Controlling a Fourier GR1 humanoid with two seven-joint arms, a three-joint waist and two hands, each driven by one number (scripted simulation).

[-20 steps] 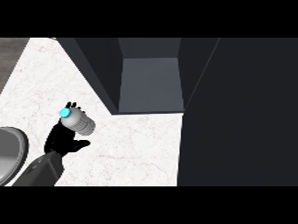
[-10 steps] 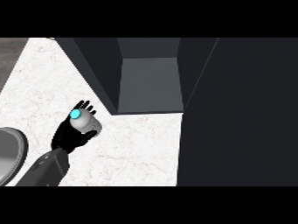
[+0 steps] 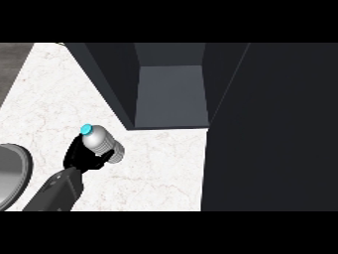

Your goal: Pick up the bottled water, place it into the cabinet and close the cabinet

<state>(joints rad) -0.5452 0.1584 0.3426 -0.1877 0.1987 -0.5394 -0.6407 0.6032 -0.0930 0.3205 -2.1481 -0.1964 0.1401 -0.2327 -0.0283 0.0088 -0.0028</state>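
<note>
The left hand (image 3: 82, 155) has its fingers curled around the bottled water (image 3: 99, 142) above the white counter (image 3: 157, 168), left of the open cabinet (image 3: 170, 94). The bottle's long axis runs diagonally, its blue cap pointing up-left.

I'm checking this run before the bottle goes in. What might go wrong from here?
The robot hand holds the bottled water tilted, cap up-left, so it could go in lying over. The cabinet's opening is narrow between dark walls; the bottle may catch the left wall.

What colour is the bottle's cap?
Bright cyan cap, clearest in the head view.
</note>
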